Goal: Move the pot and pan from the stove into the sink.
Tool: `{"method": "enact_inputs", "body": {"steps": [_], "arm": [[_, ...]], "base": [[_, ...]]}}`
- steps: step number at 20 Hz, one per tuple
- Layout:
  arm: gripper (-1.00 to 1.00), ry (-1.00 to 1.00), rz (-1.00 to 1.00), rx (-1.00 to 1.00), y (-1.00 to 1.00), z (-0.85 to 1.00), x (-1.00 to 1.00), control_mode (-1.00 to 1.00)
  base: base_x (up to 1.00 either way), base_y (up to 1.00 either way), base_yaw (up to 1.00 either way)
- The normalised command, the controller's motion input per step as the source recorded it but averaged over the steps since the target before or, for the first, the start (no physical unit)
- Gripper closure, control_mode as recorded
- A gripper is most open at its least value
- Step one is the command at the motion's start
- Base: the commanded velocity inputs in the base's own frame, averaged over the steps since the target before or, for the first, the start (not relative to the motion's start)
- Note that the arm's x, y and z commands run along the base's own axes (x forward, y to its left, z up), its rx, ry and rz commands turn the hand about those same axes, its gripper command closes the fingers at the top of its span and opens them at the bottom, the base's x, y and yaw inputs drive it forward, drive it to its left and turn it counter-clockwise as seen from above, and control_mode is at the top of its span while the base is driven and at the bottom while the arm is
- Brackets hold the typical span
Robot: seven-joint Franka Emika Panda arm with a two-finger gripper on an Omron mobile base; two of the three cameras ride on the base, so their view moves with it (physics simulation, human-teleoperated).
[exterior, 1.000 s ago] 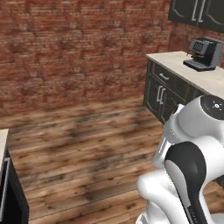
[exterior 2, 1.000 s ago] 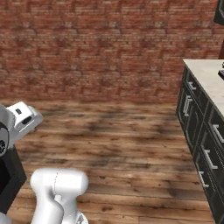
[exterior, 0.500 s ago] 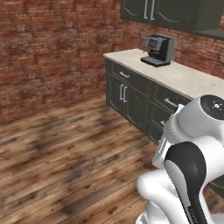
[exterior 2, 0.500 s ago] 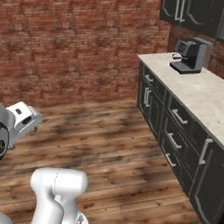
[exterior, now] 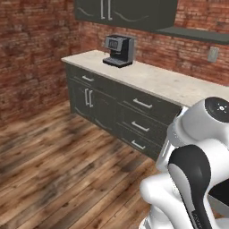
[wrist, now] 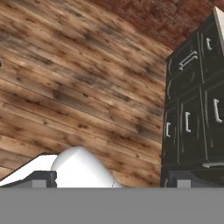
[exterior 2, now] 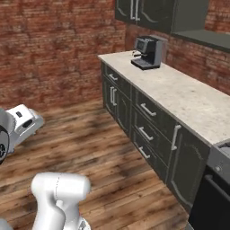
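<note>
meanwhile, the base faces a long pale stone table [exterior 2: 188, 101] over dark cabinets, a black coffee machine [exterior 2: 148, 51] at its far end. the grey steel stove [exterior 2: 222, 159] edges in near right; pot and pan unseen. fingers [wrist: 109, 178] stand wide, holding nothing; best to square up before reaching.

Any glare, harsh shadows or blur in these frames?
Left base view: flat even light, the coffee machine crisp, no glare on the countertop. Right base view: soft shading under the cabinets. Hand view: wooden floor slightly soft, no motion blur.
</note>
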Motion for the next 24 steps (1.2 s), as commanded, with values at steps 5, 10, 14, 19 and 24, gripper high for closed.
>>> {"method": "enact_inputs", "body": {"steps": [5, 10, 14, 19, 24], "arm": [[-1.00, 0.00, 0.00, 0.00, 0.00, 0.00, 0.00, 1.00], [-1.00, 0.00, 0.00, 0.00, 0.00, 0.00, 0.00, 1.00], [-1.00, 0.00, 0.00, 0.00, 0.00, 0.00, 0.00, 1.00], [-1.00, 0.00, 0.00, 0.00, 0.00, 0.00, 0.00, 1.00], [-1.00, 0.00, 0.00, 0.00, 0.00, 0.00, 0.00, 1.00]], "base": [[0.08, 0.05, -0.43], [0.08, 0.03, -0.43], [0.08, 0.03, -0.43], [0.08, 0.02, -0.42], [0.06, 0.00, -0.42]]}}
